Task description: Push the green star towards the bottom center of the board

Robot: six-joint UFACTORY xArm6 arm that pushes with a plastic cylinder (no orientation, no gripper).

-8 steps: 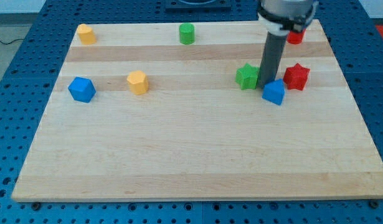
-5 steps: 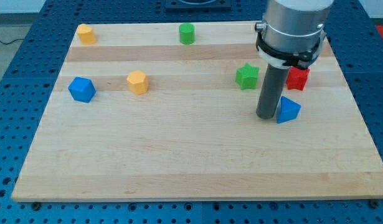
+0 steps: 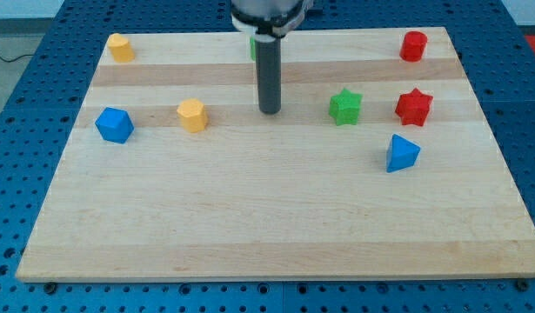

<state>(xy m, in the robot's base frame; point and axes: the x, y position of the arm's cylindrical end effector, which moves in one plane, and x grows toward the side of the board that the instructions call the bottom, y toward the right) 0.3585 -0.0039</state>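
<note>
The green star [image 3: 345, 107] lies on the wooden board [image 3: 267, 217], right of centre in the upper half. My tip [image 3: 269, 111] rests on the board to the star's left, about a rod's length away, not touching it. The dark rod rises from the tip to the view's top and hides most of a green block behind it near the top edge.
A red star [image 3: 414, 106] lies right of the green star. A blue triangular block [image 3: 401, 154] lies below the red star. A red block [image 3: 413, 45] sits at the top right. A yellow block [image 3: 191, 115], a blue block [image 3: 114, 124] and another yellow block [image 3: 120, 47] lie at the left.
My tip pushed the blue triangular block down and right from beside the green star, then swung up and left across the board to the star's left. The green star has not moved.
</note>
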